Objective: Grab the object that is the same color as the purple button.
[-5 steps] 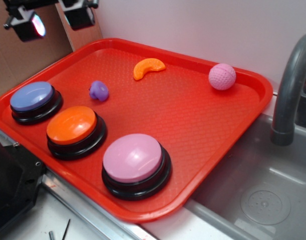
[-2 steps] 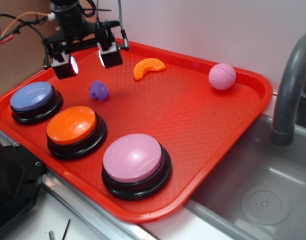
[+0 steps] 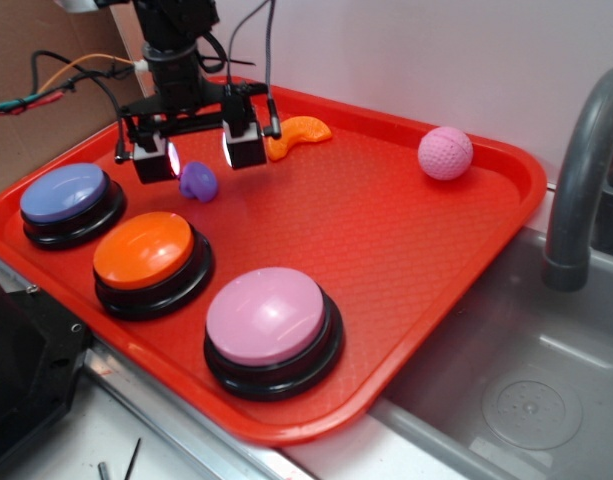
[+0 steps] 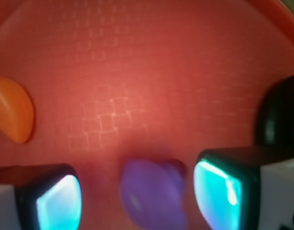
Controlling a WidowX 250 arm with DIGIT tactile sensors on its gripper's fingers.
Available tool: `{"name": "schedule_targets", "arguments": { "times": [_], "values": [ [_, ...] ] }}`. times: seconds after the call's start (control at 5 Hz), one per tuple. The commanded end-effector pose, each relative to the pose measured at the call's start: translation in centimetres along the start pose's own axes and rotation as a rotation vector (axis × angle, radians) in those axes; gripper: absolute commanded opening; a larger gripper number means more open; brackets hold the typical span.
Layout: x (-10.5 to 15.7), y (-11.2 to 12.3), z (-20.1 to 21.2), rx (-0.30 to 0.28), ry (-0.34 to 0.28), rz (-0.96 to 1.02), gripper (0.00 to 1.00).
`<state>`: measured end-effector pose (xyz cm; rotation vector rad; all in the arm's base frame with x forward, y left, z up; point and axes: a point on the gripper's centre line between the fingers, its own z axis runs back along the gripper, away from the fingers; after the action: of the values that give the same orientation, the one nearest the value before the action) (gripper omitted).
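Between the spread tool point(image 3: 200, 156) fingers: purple toy point(image 3: 198, 182).

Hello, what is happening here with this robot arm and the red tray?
The robot's gripper is open and sits around the small purple toy on the red tray, one finger on each side. It has not closed on the toy. The toy matches the purple button at the tray's edge. The orange slice and pink ball lie farther along the tray.
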<state>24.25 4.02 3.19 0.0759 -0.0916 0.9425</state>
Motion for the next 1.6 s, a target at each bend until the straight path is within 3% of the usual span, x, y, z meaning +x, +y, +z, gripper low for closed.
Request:
{"name": "schedule_targets", "arguments": {
  "times": [0.0,0.2,0.6,0.8,1.0,1.2,1.4],
  "values": [
    [0.5,-0.4,-0.3,-0.003,-0.026,-0.012,1.0],
    [0.0,-0.2,-0.6,-0.017,-0.021,-0.027,0.0],
    [-0.4,-0.1,-0.4,-0.022,-0.025,-0.028,0.0],
    [-1.0,-0.2,0.5,-0.061,-0.038,-0.065,0.0],
    [-1.8,-0.1,3.4,-0.131,-0.052,-0.116,0.0],
    [-2.2,-0.4,6.8,-0.162,-0.103,-0.189,0.0],
    [-4.4,-0.4,10.8,-0.187,-0.042,-0.374,0.0]
  ]
}}
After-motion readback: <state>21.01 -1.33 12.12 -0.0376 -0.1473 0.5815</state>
